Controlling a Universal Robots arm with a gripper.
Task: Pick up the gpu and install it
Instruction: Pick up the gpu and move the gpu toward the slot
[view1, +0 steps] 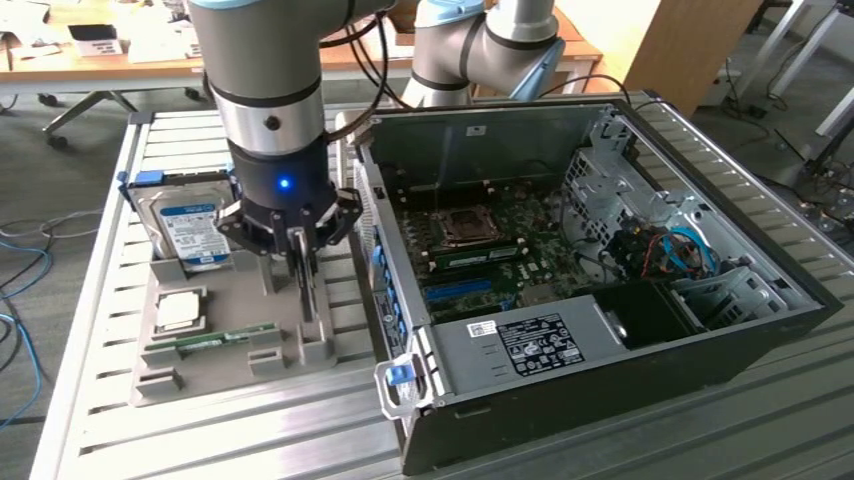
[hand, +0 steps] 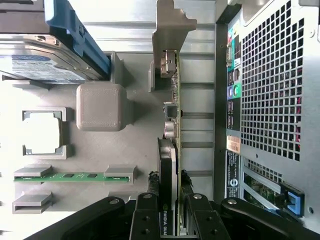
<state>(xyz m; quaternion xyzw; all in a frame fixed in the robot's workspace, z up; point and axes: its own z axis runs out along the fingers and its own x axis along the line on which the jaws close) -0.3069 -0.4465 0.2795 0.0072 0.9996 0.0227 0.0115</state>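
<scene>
Claw (hand: 172, 222): the black fingers stand one on each side of the thin card and press on it, so the claw is clamped on the gpu.
Gpu (hand: 169, 165): it stands on its edge over the grey tray (hand: 130, 165), just beside the outer wall of the case. I cannot tell whether it sits in its slots or is a little above them.
Axis: the long axis runs along the tray, about from 12 to 6 o'clock in the exterior view, parallel to the case side. The silver bracket (hand: 170, 25) is the end at 12 o'clock, toward the hard drive (hand: 40, 65). The claw holds the part near the other end.
Step in hand: I judge it is the pick-up. The grip is off the middle, so the bracket end may drop. A slow, straight lift with the card kept vertical seems best.
Memory stick (hand: 75, 176): it stands on its long edge in the tray, at 9 o'clock of the card, well apart.
Case (view1: 587, 300): it lies open at 3 o'clock of the tray, with the motherboard (view1: 467, 250) visible inside.
</scene>
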